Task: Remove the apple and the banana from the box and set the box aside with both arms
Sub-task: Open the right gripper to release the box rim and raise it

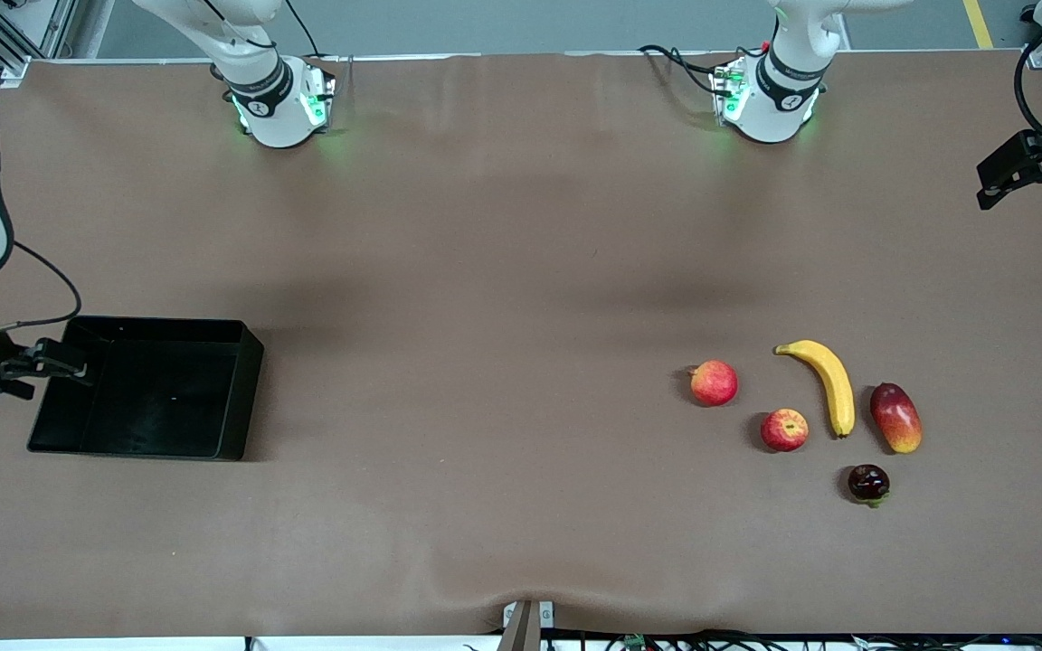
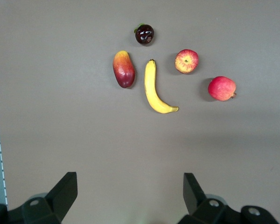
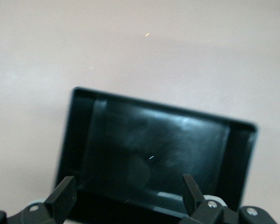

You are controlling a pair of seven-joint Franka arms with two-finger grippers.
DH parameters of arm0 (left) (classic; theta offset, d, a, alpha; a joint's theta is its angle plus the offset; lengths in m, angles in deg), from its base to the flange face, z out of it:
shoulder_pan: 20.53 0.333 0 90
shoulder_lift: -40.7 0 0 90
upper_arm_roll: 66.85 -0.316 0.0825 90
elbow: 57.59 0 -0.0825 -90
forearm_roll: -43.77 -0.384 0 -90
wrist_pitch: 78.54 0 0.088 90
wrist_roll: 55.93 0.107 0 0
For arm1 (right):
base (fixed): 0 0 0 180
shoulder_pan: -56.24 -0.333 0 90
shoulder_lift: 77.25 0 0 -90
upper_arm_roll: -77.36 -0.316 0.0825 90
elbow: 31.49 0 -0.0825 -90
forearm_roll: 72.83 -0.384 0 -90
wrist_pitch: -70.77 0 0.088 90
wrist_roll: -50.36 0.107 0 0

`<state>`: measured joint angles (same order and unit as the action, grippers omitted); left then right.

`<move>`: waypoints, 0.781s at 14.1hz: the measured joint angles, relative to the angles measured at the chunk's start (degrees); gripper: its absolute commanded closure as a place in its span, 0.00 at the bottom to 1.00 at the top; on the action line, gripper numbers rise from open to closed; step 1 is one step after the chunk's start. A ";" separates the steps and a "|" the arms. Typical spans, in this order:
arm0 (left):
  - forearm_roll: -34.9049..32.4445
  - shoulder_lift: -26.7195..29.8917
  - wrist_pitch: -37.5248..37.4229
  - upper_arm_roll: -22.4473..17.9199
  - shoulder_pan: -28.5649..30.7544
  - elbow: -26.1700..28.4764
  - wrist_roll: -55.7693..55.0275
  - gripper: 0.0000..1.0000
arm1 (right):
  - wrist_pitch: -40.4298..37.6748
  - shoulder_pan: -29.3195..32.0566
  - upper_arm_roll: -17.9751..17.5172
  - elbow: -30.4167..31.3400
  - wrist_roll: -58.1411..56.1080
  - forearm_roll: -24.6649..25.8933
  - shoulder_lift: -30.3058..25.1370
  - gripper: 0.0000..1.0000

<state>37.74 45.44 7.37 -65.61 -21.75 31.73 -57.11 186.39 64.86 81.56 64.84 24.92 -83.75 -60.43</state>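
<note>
The black box (image 1: pixel 146 389) rests on the tabletop (image 1: pixel 485 271) at the right arm's end, the right pincer (image 3: pixel 126 193) wide well above it. The banana (image 1: pixel 827 384) and apple (image 1: pixel 784 429) lie near the left arm's end; the left pincer (image 2: pixel 130 193), wide, is over bare tabletop.

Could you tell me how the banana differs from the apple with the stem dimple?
The banana is long and curved; the apple is small and round. The banana is plain yellow; the apple is red with yellowish streaks. The banana reaches farther from the front camera than the apple. Both lie untouched on the table, beside each other.
</note>
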 measured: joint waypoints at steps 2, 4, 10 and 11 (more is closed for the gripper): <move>0.00 0.00 0.07 0.00 0.00 0.01 0.00 0.00 | -4.49 -1.64 0.02 0.00 5.08 0.03 -2.71 0.00; 0.00 0.00 0.15 0.00 0.01 0.01 0.00 0.00 | -7.97 -3.25 0.02 0.02 9.55 0.59 -5.45 0.00; 0.50 0.00 0.20 0.43 -0.12 0.08 -0.06 0.00 | -17.62 -10.02 -0.09 0.00 26.08 4.77 -13.31 0.00; 1.70 -0.01 0.27 0.42 -0.09 0.11 -0.10 0.00 | -19.43 -10.58 -0.30 -0.04 27.91 5.34 -14.55 0.00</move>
<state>39.44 45.43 7.64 -65.19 -21.84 31.84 -57.21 166.96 54.28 81.25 64.80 52.83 -78.40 -74.98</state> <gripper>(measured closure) 0.000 0.000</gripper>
